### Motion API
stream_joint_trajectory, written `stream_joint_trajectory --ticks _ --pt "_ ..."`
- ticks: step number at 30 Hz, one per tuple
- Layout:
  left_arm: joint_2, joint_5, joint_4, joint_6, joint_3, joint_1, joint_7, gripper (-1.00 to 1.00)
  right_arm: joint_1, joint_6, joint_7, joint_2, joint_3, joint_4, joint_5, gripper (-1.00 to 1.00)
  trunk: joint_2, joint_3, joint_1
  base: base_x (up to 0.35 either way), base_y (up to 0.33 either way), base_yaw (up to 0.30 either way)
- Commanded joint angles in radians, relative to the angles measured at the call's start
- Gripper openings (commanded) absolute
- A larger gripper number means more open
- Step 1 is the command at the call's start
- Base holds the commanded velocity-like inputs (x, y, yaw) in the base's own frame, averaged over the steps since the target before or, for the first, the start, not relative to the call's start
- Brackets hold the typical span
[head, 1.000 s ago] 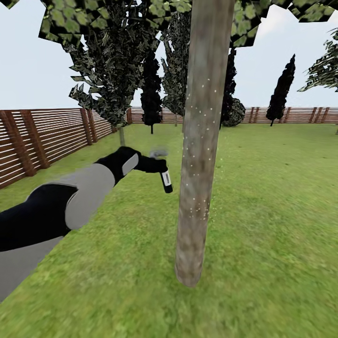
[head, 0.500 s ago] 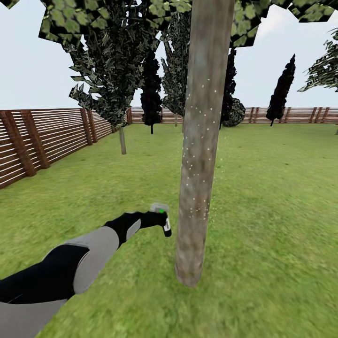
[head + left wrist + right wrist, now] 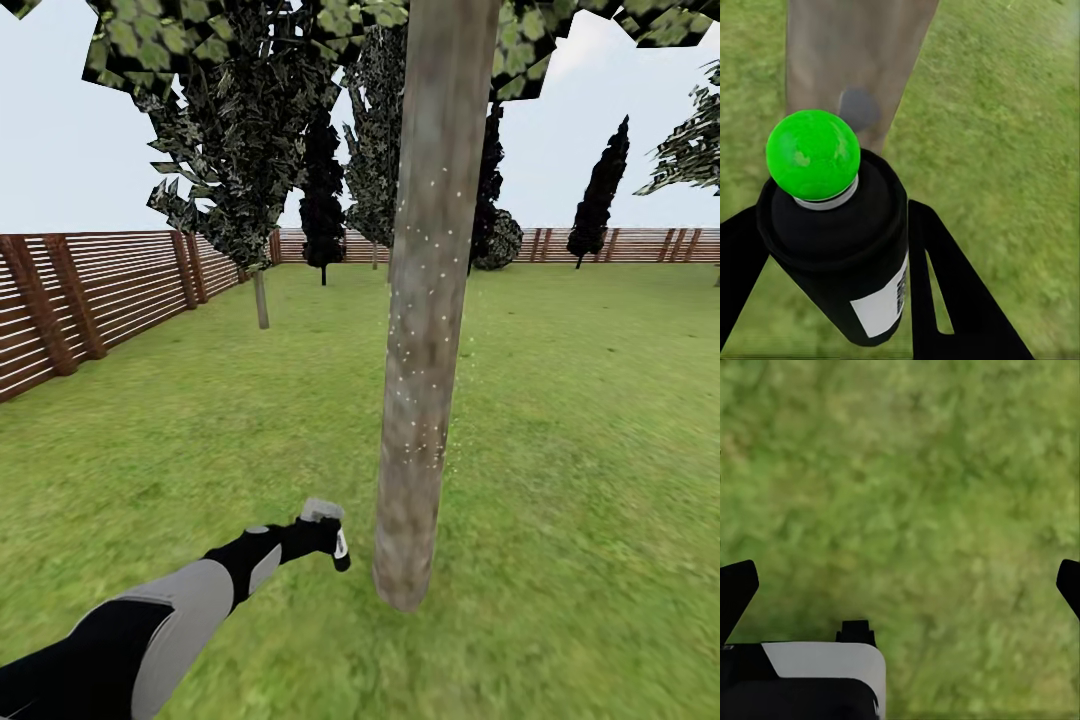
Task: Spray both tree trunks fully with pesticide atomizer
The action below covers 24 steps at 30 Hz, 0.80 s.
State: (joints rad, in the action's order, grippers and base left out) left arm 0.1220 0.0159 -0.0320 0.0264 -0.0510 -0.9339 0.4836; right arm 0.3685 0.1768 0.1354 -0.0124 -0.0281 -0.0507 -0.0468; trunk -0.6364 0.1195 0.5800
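The lawn (image 3: 560, 480) runs out to a slatted fence (image 3: 110, 290), and the near tree trunk (image 3: 425, 330) stands directly ahead of you. White specks of pesticide (image 3: 420, 300) dot the middle stretch of this trunk; the lowest stretch, down to the grass, shows none. Judge that bare base as the area left to cover on this tree.

A second trunk (image 3: 261, 300) stands well beyond, near the fence. Treat it only once the near trunk is finished.

The left gripper (image 3: 318, 537) is clamped on the spray bottle (image 3: 340, 548), low and just beside the foot of the near trunk, not touching it. In the left wrist view the black bottle (image 3: 844, 247) sits between the two fingers (image 3: 960, 292), its green-lit cap (image 3: 813, 154) aimed at the bark (image 3: 855, 52).

- Keep the nozzle facing the bark and hold the bottle apart from the trunk.
- Sweep slowly around the base; specks on one face do not prove full cover.
- Avoid tilting the bottle toward the grass.

The right gripper (image 3: 900, 585) hangs over bare grass with its fingers spread wide and nothing between them.
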Motion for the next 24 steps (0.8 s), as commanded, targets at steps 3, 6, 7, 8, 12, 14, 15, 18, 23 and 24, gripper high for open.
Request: stream_joint_trajectory --ticks 3,6,7,8,12,14,15,18,23,24 --pt "-0.001 0.001 0.000 0.003 -0.003 0.003 0.001 -1.00 0.000 0.006 0.004 0.000 -0.003 -0.005 -0.005 1.00 -0.002 0.002 0.000 0.098 0.103 0.000" --pt "-0.001 0.001 0.000 0.003 -0.003 0.004 0.001 -1.00 0.000 0.006 0.004 0.002 -0.003 -0.005 -0.005 1.00 -0.002 0.002 0.000 0.211 0.218 0.000" --pt "-0.001 0.001 0.000 0.002 -0.003 0.004 0.001 -1.00 0.000 0.006 0.004 0.003 -0.003 -0.005 -0.004 1.00 -0.002 0.002 0.000 0.237 0.247 0.000" --pt "-0.001 0.001 0.000 0.002 -0.003 0.004 0.001 -1.00 0.000 0.006 0.004 0.003 -0.003 -0.005 -0.004 1.00 -0.002 0.002 0.000 0.241 0.250 0.000" --pt "-0.001 0.001 0.000 0.002 -0.003 0.004 0.001 -1.00 -0.001 0.007 0.004 0.003 -0.003 -0.005 -0.005 1.00 -0.002 0.002 0.000 0.242 0.259 -0.005" --pt "-0.001 0.001 0.000 0.001 -0.003 0.004 0.001 -1.00 -0.002 0.007 0.004 0.003 -0.003 -0.005 -0.005 1.00 -0.002 0.002 0.000 0.131 0.321 -0.188" --pt "-0.001 0.001 0.000 0.001 -0.003 0.004 0.001 -1.00 -0.002 0.007 0.004 0.003 -0.003 -0.005 -0.005 1.00 -0.002 0.002 0.000 0.050 0.341 -0.261" --pt "-0.001 0.001 0.001 0.001 -0.003 0.004 0.001 -1.00 -0.002 0.007 0.004 0.003 -0.003 -0.005 -0.005 1.00 -0.002 0.002 0.000 0.022 0.346 -0.281" --pt "-0.001 0.001 0.001 0.001 -0.003 0.004 0.001 -1.00 -0.002 0.007 0.004 0.003 -0.003 -0.005 -0.005 1.00 -0.002 0.002 0.000 0.003 0.349 -0.293" --pt "-0.001 0.001 0.001 0.001 -0.003 0.004 0.001 -1.00 -0.002 0.007 0.004 0.003 -0.003 -0.005 -0.005 1.00 -0.002 0.002 0.000 0.000 0.350 -0.295"
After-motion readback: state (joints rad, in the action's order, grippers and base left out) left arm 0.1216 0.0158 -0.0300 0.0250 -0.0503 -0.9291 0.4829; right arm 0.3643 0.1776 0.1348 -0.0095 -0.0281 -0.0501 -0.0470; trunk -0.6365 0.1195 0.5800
